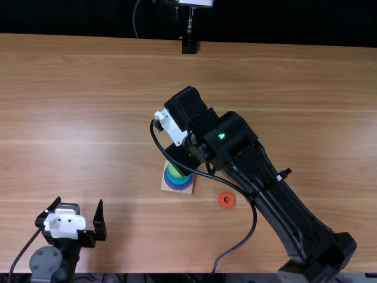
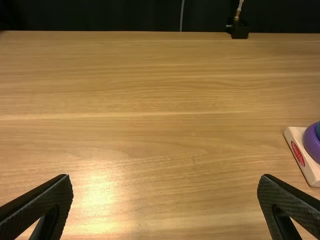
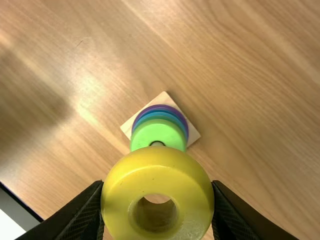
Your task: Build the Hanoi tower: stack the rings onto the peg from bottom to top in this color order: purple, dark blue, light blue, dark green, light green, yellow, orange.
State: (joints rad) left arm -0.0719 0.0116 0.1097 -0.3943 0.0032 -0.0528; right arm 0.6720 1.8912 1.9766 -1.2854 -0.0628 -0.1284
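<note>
right claw (image 1: 183, 159) points down near the stack (image 3: 159, 131), clasping yellow ring (image 3: 155, 172).

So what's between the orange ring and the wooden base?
Just bare table: the top view shows nothing lying between the orange ring and the wooden base.

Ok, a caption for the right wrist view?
Yellow ring held in the right gripper, the ring stack on its wooden base beyond.
</note>
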